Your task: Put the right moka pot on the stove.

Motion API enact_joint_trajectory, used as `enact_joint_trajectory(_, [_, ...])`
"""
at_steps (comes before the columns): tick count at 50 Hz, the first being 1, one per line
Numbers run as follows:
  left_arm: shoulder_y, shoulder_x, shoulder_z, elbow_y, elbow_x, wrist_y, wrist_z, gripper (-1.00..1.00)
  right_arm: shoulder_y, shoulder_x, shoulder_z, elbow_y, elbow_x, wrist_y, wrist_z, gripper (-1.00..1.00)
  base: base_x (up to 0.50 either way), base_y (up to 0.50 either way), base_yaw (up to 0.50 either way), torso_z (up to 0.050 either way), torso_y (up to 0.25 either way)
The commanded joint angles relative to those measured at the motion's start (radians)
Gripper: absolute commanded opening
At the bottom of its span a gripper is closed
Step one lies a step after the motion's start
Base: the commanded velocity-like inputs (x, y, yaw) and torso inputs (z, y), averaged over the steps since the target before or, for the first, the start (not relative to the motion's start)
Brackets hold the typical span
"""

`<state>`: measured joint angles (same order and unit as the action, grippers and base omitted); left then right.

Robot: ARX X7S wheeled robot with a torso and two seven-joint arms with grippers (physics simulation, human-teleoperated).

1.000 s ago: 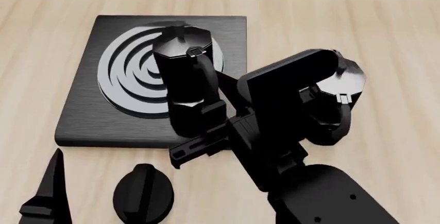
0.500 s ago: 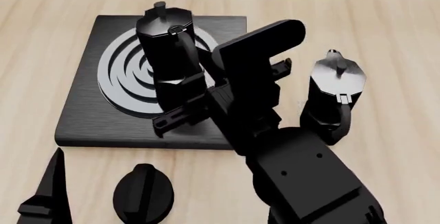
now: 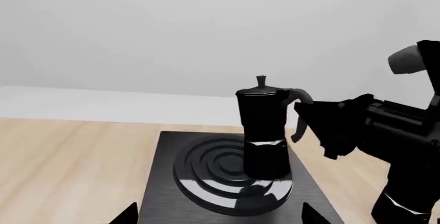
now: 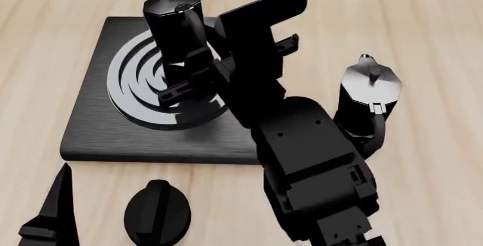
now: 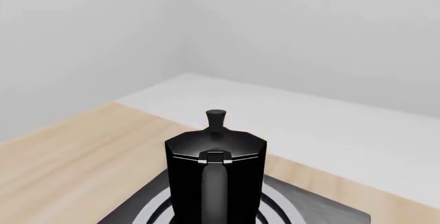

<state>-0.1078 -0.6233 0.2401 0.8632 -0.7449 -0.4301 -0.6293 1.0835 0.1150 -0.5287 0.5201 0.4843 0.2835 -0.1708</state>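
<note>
Two identical glossy black moka pots show. One moka pot (image 4: 175,22) (image 3: 265,131) (image 5: 214,172) is upright over the ring burner of the black stove (image 4: 90,127) (image 3: 165,203). My right gripper (image 4: 198,73) (image 3: 307,123) is shut on its curved handle. Whether its base touches the burner I cannot tell. The other moka pot (image 4: 370,90) stands further right on the wooden table, apart from the stove. My left gripper (image 4: 51,218) (image 3: 220,219) hangs open near the stove's front edge, holding nothing.
A small round black knob (image 4: 157,212) lies on the table just in front of the stove. My right arm (image 4: 309,161) reaches across the stove's right front corner, close to the standing pot. A white wall rises behind the table's far edge.
My right arm has carried its moka pot from the stove's front right edge back and left over the burner rings. The other pot and my left gripper have not moved.
</note>
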Motion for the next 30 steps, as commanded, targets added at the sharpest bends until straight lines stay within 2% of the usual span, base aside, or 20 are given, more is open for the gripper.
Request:
enact_joint_trajectory(1, [0.002, -0.004, -0.002, 0.003, -0.013, 0.006, 0.004, 1.00, 0.111, -0.097, -0.005, 0.297, -0.038, -0.166, -0.069, -1.00, 0.00, 0.00, 0.00, 0.000, 0.000])
enact_joint_trajectory(5, [0.009, -0.006, -0.003, 0.003, -0.011, 0.015, 0.010, 1.00, 0.159, -0.114, -0.074, 0.391, 0.034, -0.218, -0.055, -1.00, 0.00, 0.00, 0.00, 0.003, 0.003])
enact_joint_trajectory(18, [0.002, -0.011, 0.001, 0.005, -0.013, 0.011, 0.004, 1.00, 0.271, -0.114, -0.601, 0.581, 0.524, -0.435, 0.006, -1.00, 0.00, 0.00, 0.00, 0.000, 0.001])
enact_joint_trajectory(24, [0.006, -0.011, 0.003, 0.005, -0.008, 0.017, 0.005, 1.00, 0.256, -0.106, -0.663, 0.586, 0.569, -0.456, 0.005, -1.00, 0.00, 0.00, 0.00, 0.000, 0.002])
enact_joint_trajectory(30, [0.006, -0.010, 0.002, 0.002, -0.007, 0.019, 0.002, 1.00, 0.227, -0.040, -0.673, 0.471, 0.576, -0.418, 0.057, -1.00, 0.00, 0.00, 0.00, 0.000, 0.000])
